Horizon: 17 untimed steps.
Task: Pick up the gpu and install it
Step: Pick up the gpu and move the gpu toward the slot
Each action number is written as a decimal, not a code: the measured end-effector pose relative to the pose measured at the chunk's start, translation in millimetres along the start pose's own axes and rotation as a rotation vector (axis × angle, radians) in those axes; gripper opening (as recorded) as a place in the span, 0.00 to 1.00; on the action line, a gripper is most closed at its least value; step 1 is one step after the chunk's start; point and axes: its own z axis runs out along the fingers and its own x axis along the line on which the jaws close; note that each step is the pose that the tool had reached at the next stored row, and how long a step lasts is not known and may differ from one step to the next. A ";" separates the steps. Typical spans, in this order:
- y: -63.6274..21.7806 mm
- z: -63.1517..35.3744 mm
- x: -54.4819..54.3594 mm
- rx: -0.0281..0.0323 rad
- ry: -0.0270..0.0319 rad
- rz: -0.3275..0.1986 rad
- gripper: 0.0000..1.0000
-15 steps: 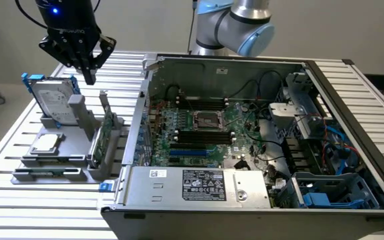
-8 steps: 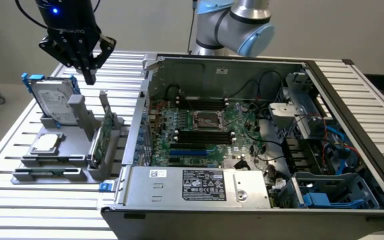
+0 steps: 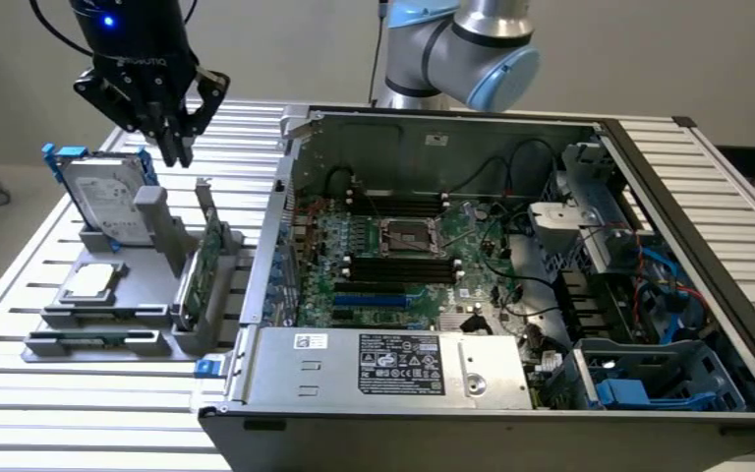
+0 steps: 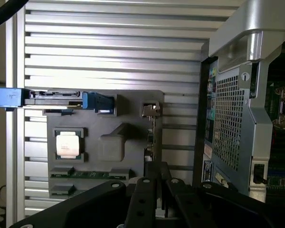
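Exterior view: gripper (image 3: 174, 147) above upright gpu (image 3: 198, 275)

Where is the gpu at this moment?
In the exterior view's left, the gpu stands on edge in the gray holder, between the processor and the open computer case.

Tool (image 3: 173, 147) hangs vertical, pointing down, at exterior view's upper left; arm joint (image 3: 480, 51) raised farther right.
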 end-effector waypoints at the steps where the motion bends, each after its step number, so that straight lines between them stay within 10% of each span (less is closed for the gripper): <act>1: 0.0 0.0 0.0 0.0000 0.0000 0.000 0.24; 17: -20.5 20.1 4.8 0.0006 0.0001 0.000 0.36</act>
